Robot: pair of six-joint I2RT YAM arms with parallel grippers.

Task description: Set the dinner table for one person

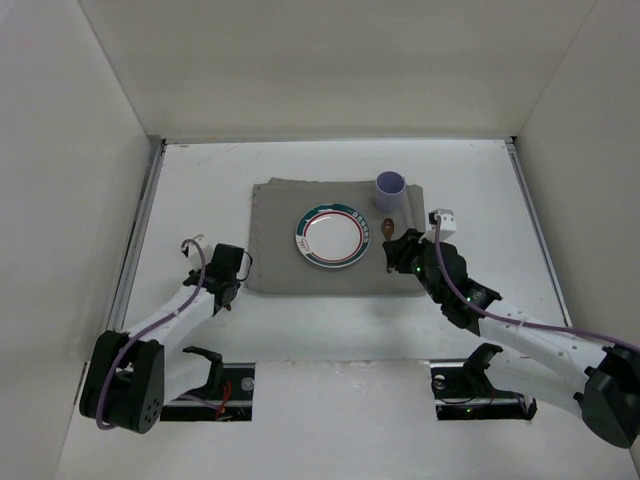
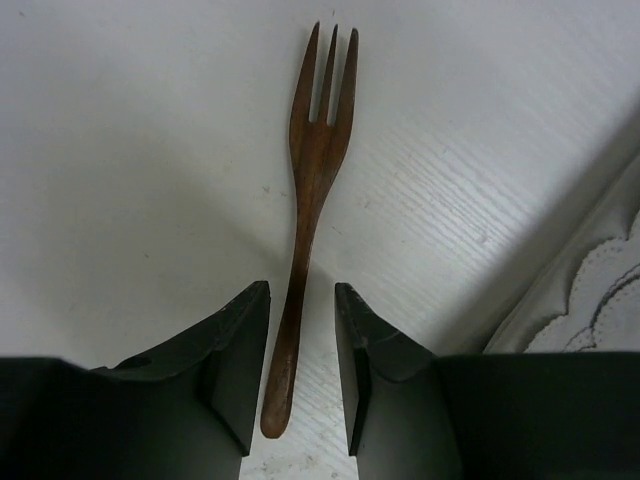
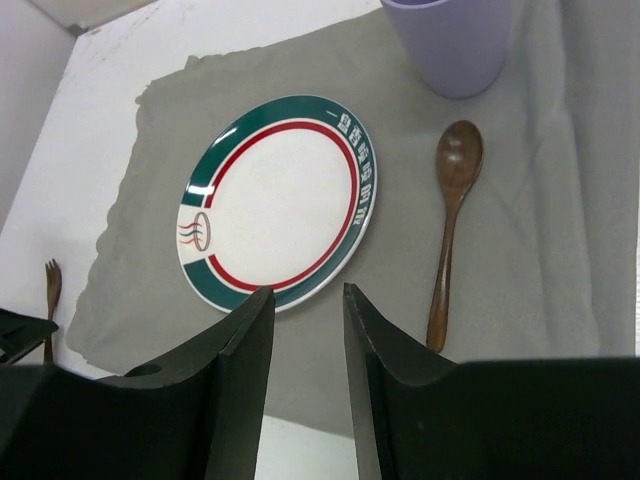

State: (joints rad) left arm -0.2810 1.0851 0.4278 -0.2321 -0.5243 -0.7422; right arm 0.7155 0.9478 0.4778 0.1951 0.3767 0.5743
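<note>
Straddling the thin handle of the fork on the dinner table just left of the placemat, the left gripper, fingers narrowly parted and empty, is low enough to close on it, while the right gripper hangs open, empty.

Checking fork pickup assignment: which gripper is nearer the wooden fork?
Left. The left gripper straddles the handle of the wooden fork, jaws open, on the dinner table beside the placemat. The right gripper hovers over the placemat's opposite side, near the wooden spoon.
</note>
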